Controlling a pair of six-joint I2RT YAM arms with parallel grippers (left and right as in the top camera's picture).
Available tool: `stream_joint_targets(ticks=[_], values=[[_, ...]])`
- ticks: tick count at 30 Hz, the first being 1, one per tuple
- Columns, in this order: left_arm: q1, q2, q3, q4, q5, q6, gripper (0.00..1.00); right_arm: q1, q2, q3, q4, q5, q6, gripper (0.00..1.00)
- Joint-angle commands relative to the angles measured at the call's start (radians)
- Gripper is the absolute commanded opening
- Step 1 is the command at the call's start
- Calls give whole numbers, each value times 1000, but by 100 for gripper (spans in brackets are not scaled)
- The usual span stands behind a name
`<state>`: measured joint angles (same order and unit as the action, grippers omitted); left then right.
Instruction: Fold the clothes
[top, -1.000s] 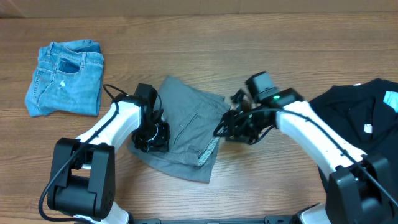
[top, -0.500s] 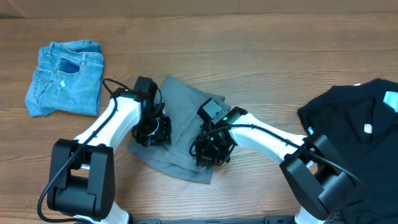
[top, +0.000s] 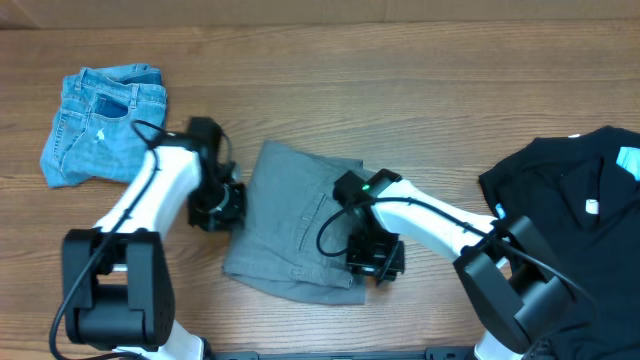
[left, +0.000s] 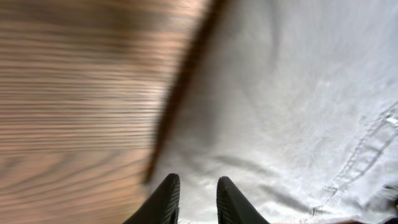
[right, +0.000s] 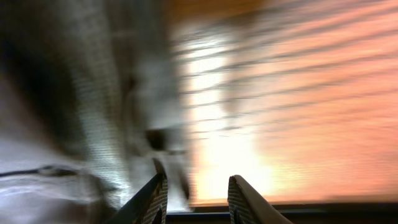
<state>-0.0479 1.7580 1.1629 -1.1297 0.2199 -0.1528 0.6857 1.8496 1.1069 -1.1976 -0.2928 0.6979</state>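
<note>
Where shorts lie: grey shorts (top: 290, 215) sit mid-bench between the two arms, roughly folded, with the lower edge rumpled.
Bench (top: 420, 90): bare wood around the shorts.
Left hand (left: 196, 182): low at the shorts' left edge. The gap is narrow, nothing is pinched, and cloth lies right under the tips.
Right hand (right: 196, 186): at the shorts' lower right corner, half over bare bench. The gap is wider and empty. This view is blurred, so I cannot tell whether it touches the cloth.
Denim shorts (top: 105, 125): folded at far left, well apart from the grey pair.
Black top (top: 570, 190): unfolded at far right, beside the right arm's base.
Step, judged: smoothing or squaring the grey fold.
Risk 1: a low fingertip drags the top layer, so the fold slides open or skews.
Risk 2: the left hand closes on one layer only, and lifting it peels the fold apart.
Risk 3: the right hand catches the rumpled hem and pulls the whole pile toward the bench edge.
Risk 4: the hands push from both sides unevenly, so the cloth bunches in the middle.
Risk 5: the right arm sweeps back over the black top and snags it.
</note>
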Motion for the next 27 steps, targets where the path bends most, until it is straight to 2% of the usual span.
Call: stream_joint_targets(ticks=[1, 3, 4, 7, 10, 14, 18, 22, 27], values=[[76, -46, 76, -29, 81, 139, 24, -55, -96, 31, -16, 85, -35, 35], [88, -54, 82, -26, 216, 207, 24, -69, -139, 44, 14, 42, -93, 32], [85, -56, 82, -26, 321, 263, 23, -78, -179, 51, 68, -35, -167, 29], [44, -56, 74, -21, 411, 324, 21, -82, -241, 52, 200, -177, -227, 26], [-16, -55, 47, 19, 401, 333, 16, -74, -248, 52, 309, -210, -205, 25], [-101, -50, -34, 112, 390, 320, 13, -63, -209, 20, 430, -161, -19, 21], [-123, -50, -135, 192, 323, 251, 12, -66, -137, -30, 503, -129, 71, 20], [-101, -50, -229, 231, 229, 224, 15, -76, -56, -64, 510, -108, 105, 15], [-27, -50, -269, 185, 74, 174, 15, -125, -22, -68, 420, -90, 144, 11]])
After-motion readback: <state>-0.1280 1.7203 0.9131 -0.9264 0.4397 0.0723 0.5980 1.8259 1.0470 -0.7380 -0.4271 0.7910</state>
